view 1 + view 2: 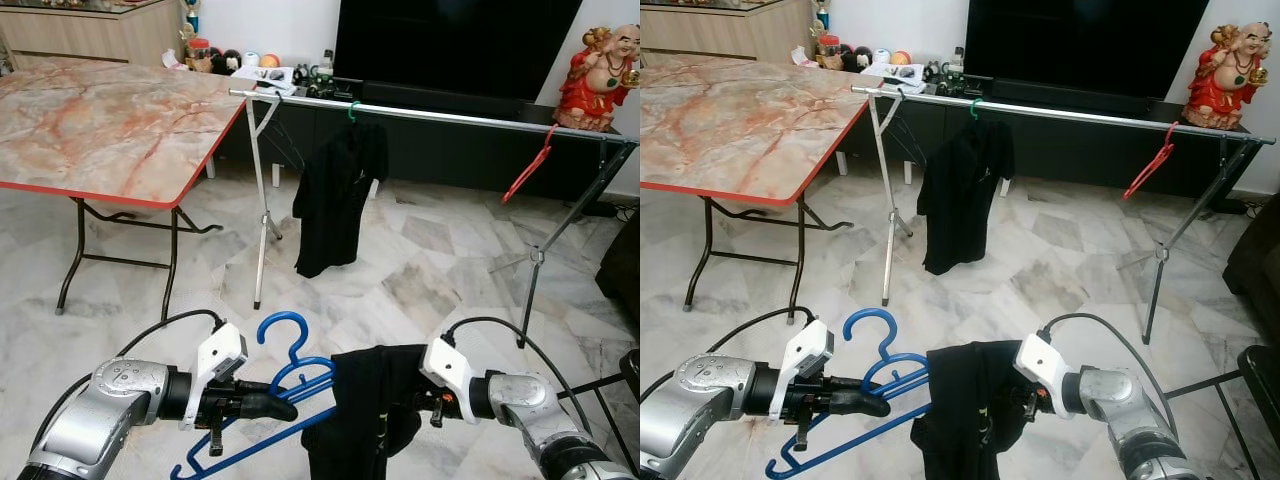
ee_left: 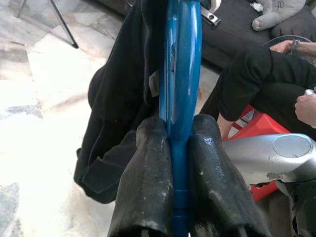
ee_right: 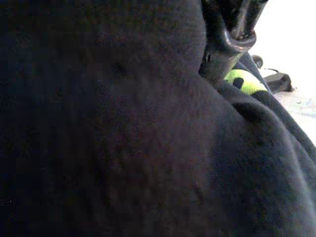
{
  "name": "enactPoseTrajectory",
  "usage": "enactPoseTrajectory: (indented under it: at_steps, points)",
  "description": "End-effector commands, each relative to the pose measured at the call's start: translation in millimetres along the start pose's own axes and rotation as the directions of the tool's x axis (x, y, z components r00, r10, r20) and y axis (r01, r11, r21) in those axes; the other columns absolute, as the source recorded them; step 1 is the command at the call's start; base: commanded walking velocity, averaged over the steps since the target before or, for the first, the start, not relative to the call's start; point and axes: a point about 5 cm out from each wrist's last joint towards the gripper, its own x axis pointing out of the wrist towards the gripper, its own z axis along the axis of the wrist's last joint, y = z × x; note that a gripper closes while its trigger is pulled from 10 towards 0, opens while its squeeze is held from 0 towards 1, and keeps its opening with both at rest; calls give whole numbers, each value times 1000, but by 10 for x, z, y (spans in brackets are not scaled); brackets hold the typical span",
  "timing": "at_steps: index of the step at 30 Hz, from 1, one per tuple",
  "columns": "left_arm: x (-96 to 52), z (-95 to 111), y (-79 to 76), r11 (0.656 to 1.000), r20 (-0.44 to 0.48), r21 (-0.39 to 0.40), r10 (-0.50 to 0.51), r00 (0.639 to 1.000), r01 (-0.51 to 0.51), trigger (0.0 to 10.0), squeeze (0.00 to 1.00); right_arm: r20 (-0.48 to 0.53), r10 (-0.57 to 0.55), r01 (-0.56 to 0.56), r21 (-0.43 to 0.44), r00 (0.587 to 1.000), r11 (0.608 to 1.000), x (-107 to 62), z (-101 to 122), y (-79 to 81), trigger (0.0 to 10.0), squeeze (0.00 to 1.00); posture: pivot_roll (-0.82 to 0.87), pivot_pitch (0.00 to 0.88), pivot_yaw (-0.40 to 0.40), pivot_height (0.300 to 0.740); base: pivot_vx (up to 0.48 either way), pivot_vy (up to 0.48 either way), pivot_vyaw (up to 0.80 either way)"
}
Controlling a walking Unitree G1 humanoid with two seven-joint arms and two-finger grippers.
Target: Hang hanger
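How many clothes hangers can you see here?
3 at least: a blue hanger in the left gripper's fingers, a green hanger holding the black garment on the rail, and a red hanger further along. The blue is a single hanger.

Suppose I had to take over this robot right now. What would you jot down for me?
Left gripper: shut on the blue hanger, held low in front.
Right gripper: buried in the black garment draped on that hanger; finger state hidden.
Drying rail: ahead, carrying a black shirt and a red hanger.
Done: hanger picked up.
Left: walk over and hook it on the rail, perhaps between those two.
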Motion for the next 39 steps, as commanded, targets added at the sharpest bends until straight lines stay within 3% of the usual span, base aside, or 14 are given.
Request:
enactPoseTrajectory:
  at_steps: [1,12,18,23,29,34,35,39]
  points:
    - [43,197,-24,997,64,64,-42,997,38,0,0,19,7,-7,-4,1000,1000,18,41,-1,0,0,124,31,-106,740,0,0,0]
    - [18,192,-14,997,57,64,-37,998,33,0,0,80,19,-16,-41,997,999,12,178,-38,0,0,122,33,-105,740,0,0,0]
    - [-32,155,-25,997,29,63,-38,999,36,0,0,52,40,-35,-84,998,996,-29,165,-38,0,0,124,33,-103,740,0,0,0]
    - [-227,-57,17,999,-88,38,18,996,-15,0,0,-21,21,-24,-137,1000,990,-182,126,-109,0,0,120,32,-100,740,0,0,0]
    - [-409,-188,46,994,-116,-5,104,988,-105,0,0,-42,-22,15,-160,999,987,-339,133,-200,0,0,117,30,-97,740,0,0,0]
    - [-544,-333,39,989,-192,-20,140,971,-147,0,0,-45,-35,27,-170,998,985,-404,140,-229,0,0,116,29,-96,740,0,0,0]
    - [-613,-465,10,987,-257,-34,141,956,-155,0,0,-39,-67,59,-175,997,983,-450,162,-271,0,0,119,23,-90,740,0,0,0]
    - [-680,-672,-62,985,-345,-65,128,930,-160,0,0,-33,-108,101,-166,994,981,-511,198,-334,0,0,119,23,-90,740,0,0,0]
